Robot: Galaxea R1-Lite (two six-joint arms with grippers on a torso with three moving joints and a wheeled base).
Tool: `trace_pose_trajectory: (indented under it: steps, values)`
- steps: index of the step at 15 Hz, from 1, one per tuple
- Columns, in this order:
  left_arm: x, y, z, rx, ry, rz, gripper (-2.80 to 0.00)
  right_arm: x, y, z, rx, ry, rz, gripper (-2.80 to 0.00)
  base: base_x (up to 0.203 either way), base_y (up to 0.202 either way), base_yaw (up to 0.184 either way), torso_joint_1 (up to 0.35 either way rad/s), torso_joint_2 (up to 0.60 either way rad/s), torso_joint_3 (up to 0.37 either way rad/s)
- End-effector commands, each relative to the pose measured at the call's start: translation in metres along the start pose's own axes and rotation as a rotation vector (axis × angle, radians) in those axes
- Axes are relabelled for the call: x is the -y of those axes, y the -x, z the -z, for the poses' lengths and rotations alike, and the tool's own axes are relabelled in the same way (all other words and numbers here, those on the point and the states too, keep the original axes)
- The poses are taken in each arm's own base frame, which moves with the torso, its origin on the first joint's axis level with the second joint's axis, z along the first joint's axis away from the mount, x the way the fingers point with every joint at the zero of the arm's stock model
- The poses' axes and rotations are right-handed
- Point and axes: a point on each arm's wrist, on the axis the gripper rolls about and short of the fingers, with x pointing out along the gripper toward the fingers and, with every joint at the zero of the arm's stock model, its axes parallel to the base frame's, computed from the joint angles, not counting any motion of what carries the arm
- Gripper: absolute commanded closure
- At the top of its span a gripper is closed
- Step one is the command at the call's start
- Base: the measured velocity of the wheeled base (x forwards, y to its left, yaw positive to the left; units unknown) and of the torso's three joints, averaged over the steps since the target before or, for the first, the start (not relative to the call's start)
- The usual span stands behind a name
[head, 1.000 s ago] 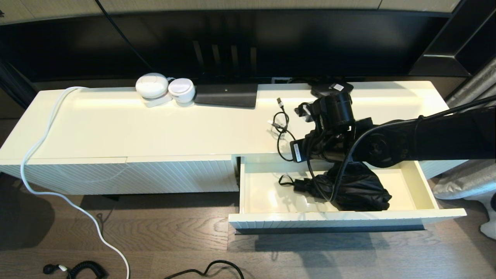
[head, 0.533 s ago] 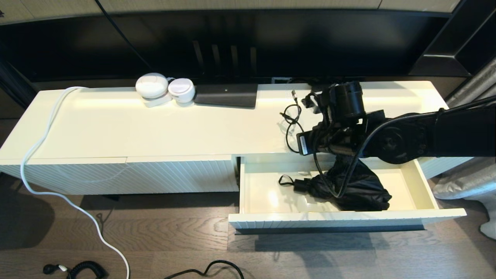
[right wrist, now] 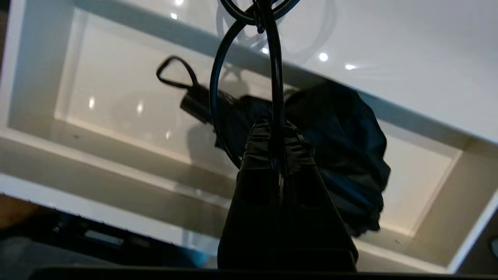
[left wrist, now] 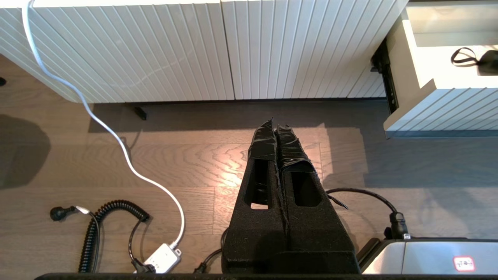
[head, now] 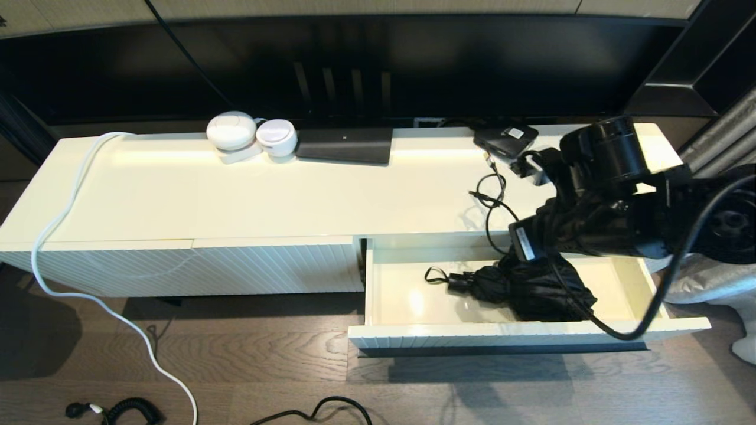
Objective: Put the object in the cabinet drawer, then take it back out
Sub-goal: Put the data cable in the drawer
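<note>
The cabinet drawer [head: 531, 334] stands pulled out at the right, its cream inside [right wrist: 116, 97] showing. A black folded umbrella [head: 543, 289] lies in it, strap loop to the left. My right gripper [head: 507, 251] hangs over the drawer's back edge, above the umbrella [right wrist: 350, 140]. It is shut [right wrist: 275, 130] on a thin black cable [right wrist: 272, 58]. That cable [head: 491, 203] loops up over the cabinet top, its plug ends free. My left gripper [left wrist: 275, 124] is shut and empty over the floor, left of the drawer's corner [left wrist: 439, 109].
On the cabinet top sit two white round devices [head: 251, 134], a flat black box [head: 345, 144] and a small black box [head: 505, 137]. A white cord [head: 53, 236] drapes down to the floor. The diagonally ribbed panel [head: 236, 265] is left of the drawer.
My right arm has swung to the right and a little upward, carrying the dangling cable along. The umbrella and the drawer have stayed put.
</note>
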Motion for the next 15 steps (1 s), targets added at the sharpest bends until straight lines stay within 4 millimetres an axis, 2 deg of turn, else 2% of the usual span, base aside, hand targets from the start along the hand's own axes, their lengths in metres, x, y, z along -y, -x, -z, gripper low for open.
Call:
trace_pose_trajectory:
  steps: [1, 4, 8, 11, 13, 15]
  values:
    - [0.0, 0.0, 0.0, 0.0, 0.0, 0.0, 0.0, 0.014, 0.026, 0.007, 0.011, -0.016, 0.023, 0.0, 0.0, 0.0, 0.0, 0.0, 0.0, 0.0]
    - [0.0, 0.0, 0.0, 0.0, 0.0, 0.0, 0.0, 0.041, 0.038, 0.038, -0.066, -0.046, 0.099, 0.0, 0.0, 0.0, 0.0, 0.0, 0.0, 0.0]
    - [0.0, 0.0, 0.0, 0.0, 0.0, 0.0, 0.0, 0.063, 0.036, 0.068, -0.226, -0.078, 0.155, 0.0, 0.0, 0.0, 0.0, 0.0, 0.0, 0.0]
    - [0.0, 0.0, 0.0, -0.001, 0.0, 0.0, 0.0, 0.063, 0.033, 0.081, -0.275, -0.077, 0.148, 0.0, 0.0, 0.0, 0.0, 0.0, 0.0, 0.0]
    - [0.0, 0.0, 0.0, 0.0, 0.0, 0.0, 0.0, 0.059, 0.025, 0.099, -0.348, -0.067, 0.138, 0.0, 0.0, 0.0, 0.0, 0.0, 0.0, 0.0]
    - [0.0, 0.0, 0.0, 0.0, 0.0, -0.001, 0.0, 0.057, 0.017, 0.106, -0.387, -0.065, 0.133, 0.0, 0.0, 0.0, 0.0, 0.0, 0.0, 0.0]
